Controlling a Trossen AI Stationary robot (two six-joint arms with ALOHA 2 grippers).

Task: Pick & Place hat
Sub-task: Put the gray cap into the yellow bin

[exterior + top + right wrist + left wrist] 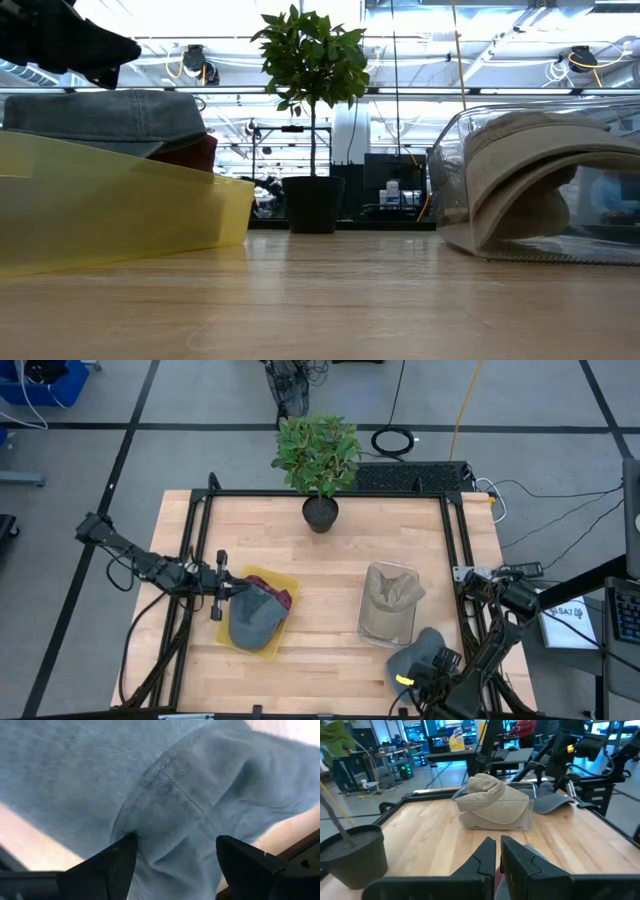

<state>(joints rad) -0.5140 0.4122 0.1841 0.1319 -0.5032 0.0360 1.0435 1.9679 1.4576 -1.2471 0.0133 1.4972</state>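
A blue-grey cap lies on the table near its near-right corner, and my right gripper stands over it, open. A second blue-grey cap rests in a yellow tray on top of a dark red cap. My left gripper is at that tray's left edge, shut, just above the cap in the low view. A beige cap sits in a clear bin. My right gripper comes down on the cap's crown from above, fingers spread. A raised fold of the cloth stands between them, and creases run to one fingertip. The cap lies on the table. Whether my left gripper touches the cap in the tray, I cannot tell.
A potted plant stands at the middle of the far edge. A black frame rail runs round the table. Bare wood lies between the tray and the clear bin. Cables and equipment lie on the floor beyond the table.
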